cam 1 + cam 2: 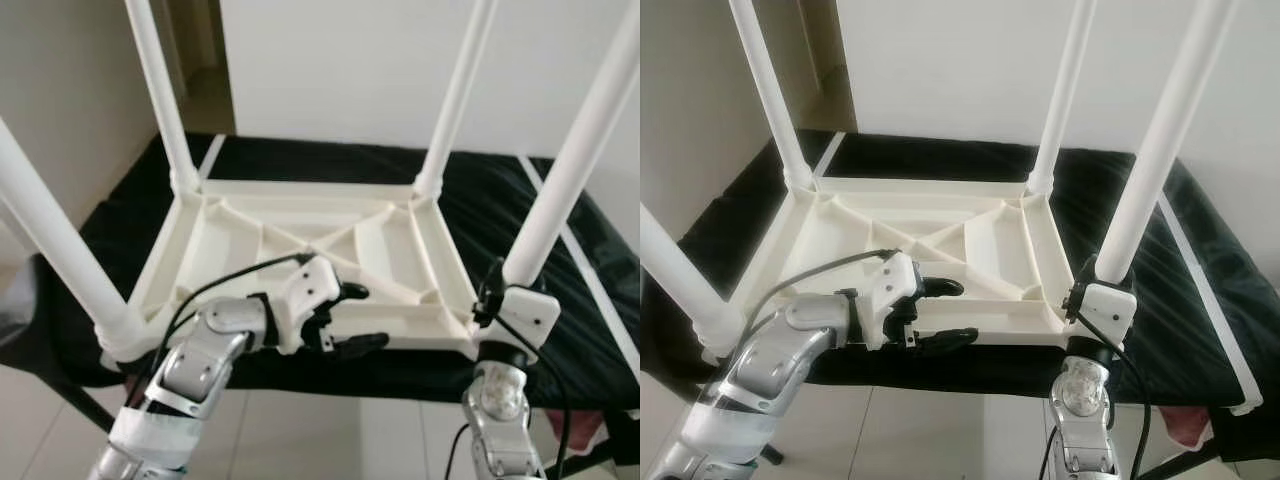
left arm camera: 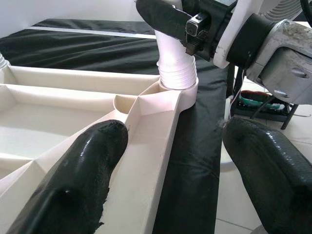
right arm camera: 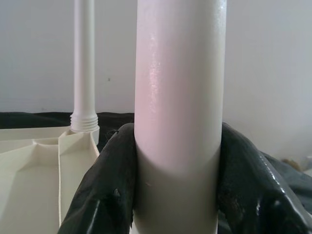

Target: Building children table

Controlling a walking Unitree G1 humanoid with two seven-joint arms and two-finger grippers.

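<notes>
A white plastic children's table (image 1: 300, 187) lies upside down on a black-covered surface, with its legs pointing up. My right gripper (image 1: 497, 293) is shut on the near-right leg (image 1: 575, 160) just above its socket. In the right wrist view both black fingers (image 3: 105, 195) press against the leg (image 3: 178, 87). My left gripper (image 1: 958, 312) is open and straddles the table's near rim: one finger (image 2: 83, 175) is over the ribbed underside, the other (image 2: 268, 165) outside the edge. It touches nothing that I can see.
The black cloth (image 1: 500, 200) reaches past the table on all sides. A white wall stands behind it, and a doorway opens at the far left. Tiled floor (image 1: 960, 430) lies below the near edge. Something pink (image 1: 1185, 425) lies on the floor at the right.
</notes>
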